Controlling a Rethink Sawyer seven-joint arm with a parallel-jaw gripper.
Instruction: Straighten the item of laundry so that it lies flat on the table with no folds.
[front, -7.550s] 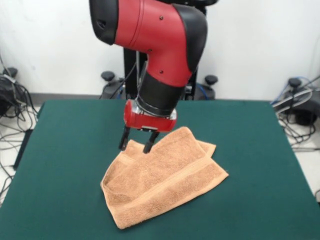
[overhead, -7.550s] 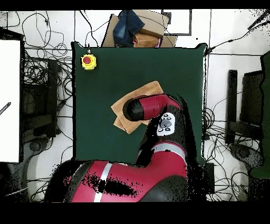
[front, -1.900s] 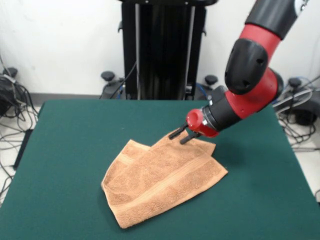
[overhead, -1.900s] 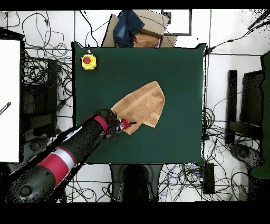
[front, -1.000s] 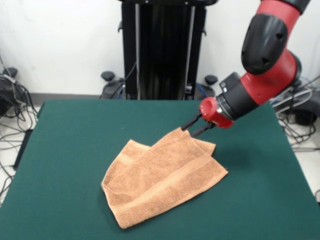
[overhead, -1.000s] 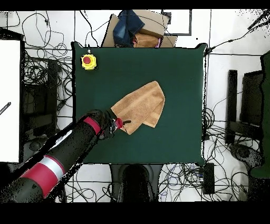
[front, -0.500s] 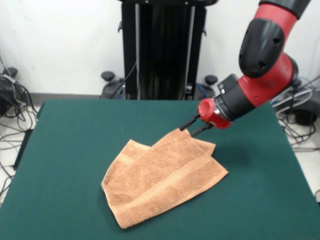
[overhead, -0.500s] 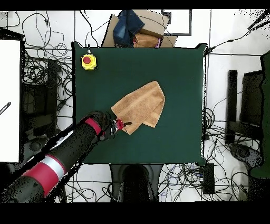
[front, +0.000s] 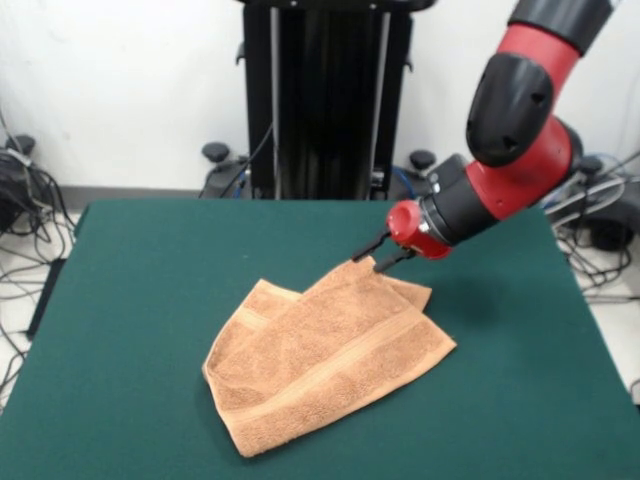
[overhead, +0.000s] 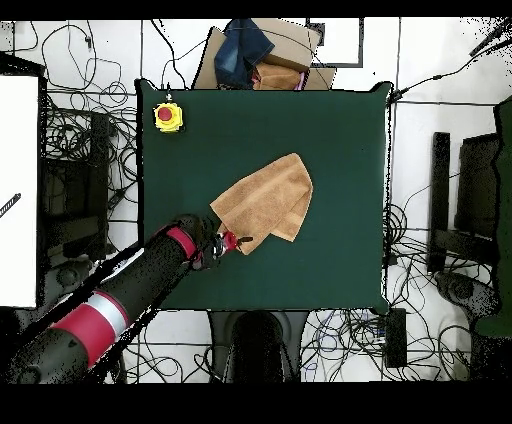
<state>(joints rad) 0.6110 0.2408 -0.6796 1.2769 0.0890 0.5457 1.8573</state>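
Green table (front: 130, 300) fills the frame, white wall and cables behind. Towel (front: 325, 350) lies near centre, folded over w/ a second layer poking out at its right corner; long axis runs diagonally, lower left to upper right in front view, woven band along that line. Gripper (front: 372, 256) at towel's top corner, fingers fully open, tips right at the edge; can't tell if touching. Yellow box w/ red button (overhead: 166, 116) upper left in overhead view.

Bare table (overhead: 340, 150) all round the folded towel (front: 325, 350), approach open from every side; only obstacle is what looks like a yellow-and-red button box (overhead: 167, 116) at one corner.
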